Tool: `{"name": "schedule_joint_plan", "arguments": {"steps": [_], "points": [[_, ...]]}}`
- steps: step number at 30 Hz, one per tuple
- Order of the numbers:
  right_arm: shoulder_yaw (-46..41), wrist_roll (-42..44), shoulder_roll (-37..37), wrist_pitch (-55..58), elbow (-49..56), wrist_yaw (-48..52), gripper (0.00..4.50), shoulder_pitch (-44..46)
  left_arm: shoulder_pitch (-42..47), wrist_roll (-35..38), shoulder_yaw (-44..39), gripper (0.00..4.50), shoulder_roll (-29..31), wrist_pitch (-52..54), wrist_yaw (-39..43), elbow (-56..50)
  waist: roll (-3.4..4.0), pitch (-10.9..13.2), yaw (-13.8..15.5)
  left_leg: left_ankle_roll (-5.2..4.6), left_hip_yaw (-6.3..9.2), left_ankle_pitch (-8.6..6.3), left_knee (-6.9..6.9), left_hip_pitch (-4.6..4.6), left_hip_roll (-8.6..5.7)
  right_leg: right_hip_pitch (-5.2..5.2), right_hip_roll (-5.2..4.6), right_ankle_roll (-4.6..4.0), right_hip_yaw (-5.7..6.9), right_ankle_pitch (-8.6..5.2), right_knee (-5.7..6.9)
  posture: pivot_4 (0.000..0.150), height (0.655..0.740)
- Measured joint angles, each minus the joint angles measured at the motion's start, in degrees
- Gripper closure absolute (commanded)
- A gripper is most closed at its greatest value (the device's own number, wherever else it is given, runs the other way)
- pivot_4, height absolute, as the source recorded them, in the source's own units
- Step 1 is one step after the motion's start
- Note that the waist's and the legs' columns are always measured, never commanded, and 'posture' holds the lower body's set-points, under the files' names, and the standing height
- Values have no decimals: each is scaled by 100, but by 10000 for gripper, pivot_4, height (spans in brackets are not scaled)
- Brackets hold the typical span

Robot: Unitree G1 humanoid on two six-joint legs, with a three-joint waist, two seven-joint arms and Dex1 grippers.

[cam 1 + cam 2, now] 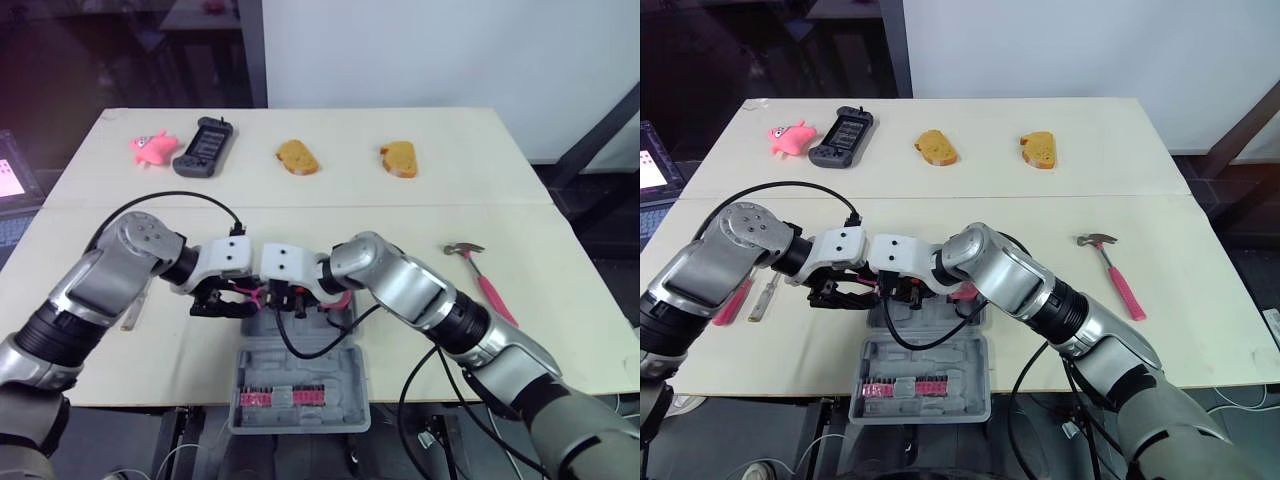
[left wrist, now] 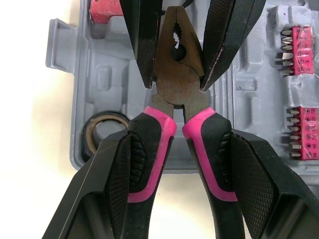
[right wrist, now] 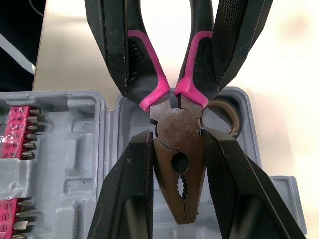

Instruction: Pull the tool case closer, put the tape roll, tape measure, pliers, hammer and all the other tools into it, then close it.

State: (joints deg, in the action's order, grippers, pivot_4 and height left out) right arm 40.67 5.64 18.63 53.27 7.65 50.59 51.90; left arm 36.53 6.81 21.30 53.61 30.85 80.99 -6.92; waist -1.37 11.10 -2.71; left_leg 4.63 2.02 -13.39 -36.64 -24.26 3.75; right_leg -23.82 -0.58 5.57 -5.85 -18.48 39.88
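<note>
Pliers (image 2: 178,84) are held over the open tool case (image 2: 99,74), the handles clamped between the left gripper's (image 2: 178,149) jaws and the head between the right gripper's (image 3: 177,147). A tape roll (image 2: 90,137) in the case is partly hidden.

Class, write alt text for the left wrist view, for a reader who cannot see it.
Pink-handled pliers are held at both ends, the left gripper clamping the handles and the right gripper the head, above an open grey case. A tape roll sits in a corner recess, and pink bit strips line the other half.
</note>
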Motion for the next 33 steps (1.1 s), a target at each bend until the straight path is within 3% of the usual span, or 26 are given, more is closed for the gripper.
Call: {"name": "schedule_joint_plan", "arguments": {"steps": [3, 7, 8, 14, 19, 22, 26, 33], "points": [[-12, 0, -9, -27, -18, -2, 35500, -11, -1, 0, -7, 21480, 0, -19, 5, 16, 0, 0, 3, -1, 1, -1, -14, -2, 0, 0, 1, 1, 0, 0, 10, 1500, 7400], [-53, -12, -29, -56, -47, -81, 35500, -30, -13, 132, -131, 2501, -24, -143, 35, 33, 0, 0, 5, -2, 3, -1, -22, -5, 0, 0, 1, 1, 1, -1, 13, 1500, 7400], [-57, -28, -22, -82, -69, -89, 35500, -38, -12, 212, -203, 0, -24, -148, 63, 25, 0, 0, 5, -2, 3, -1, -22, -6, 0, 0, 1, 1, 1, -1, 13, 1500, 7400], [-74, -44, 86, -151, -119, -74, 35500, -112, -119, 521, -592, 0, 139, -137, 133, -1, 0, 0, -9, -3, 4, -2, -24, -7, 0, -2, 1, 1, 2, -1, 15, 1500, 7400], [-233, -39, 511, -246, -2, 45, 35500, -196, -1240, 1072, -1760, 0, 653, -187, 243, 311, 2, 1, -121, -9, 4, -5, -22, -13, 1, -11, 0, 0, 2, -2, 18, 1500, 7400], [-345, -34, 805, -204, 212, 151, 35500, -231, -1863, 1556, -2713, 0, 428, -297, 70, 529, 1, 1, -117, -9, 5, -5, -25, -16, 1, -11, -3, 0, 5, -2, 18, 1500, 7400], [-339, 30, 1119, -26, 727, 390, 35500, -239, -2798, 1722, -3667, 0, 144, -1246, -40, 921, 3, 1, -137, -10, 1, -6, -21, -16, 5, -21, -2, 0, 3, -2, 19, 1500, 7400], [-151, -35, 1507, 198, 1019, 623, 35500, -223, -3488, 2057, -4297, 0, 63, -2002, 399, 1190, 1, 1, -81, -10, -2, -6, -30, -17, 4, -16, -4, -2, 4, -2, 18, 1500, 7400]]}}
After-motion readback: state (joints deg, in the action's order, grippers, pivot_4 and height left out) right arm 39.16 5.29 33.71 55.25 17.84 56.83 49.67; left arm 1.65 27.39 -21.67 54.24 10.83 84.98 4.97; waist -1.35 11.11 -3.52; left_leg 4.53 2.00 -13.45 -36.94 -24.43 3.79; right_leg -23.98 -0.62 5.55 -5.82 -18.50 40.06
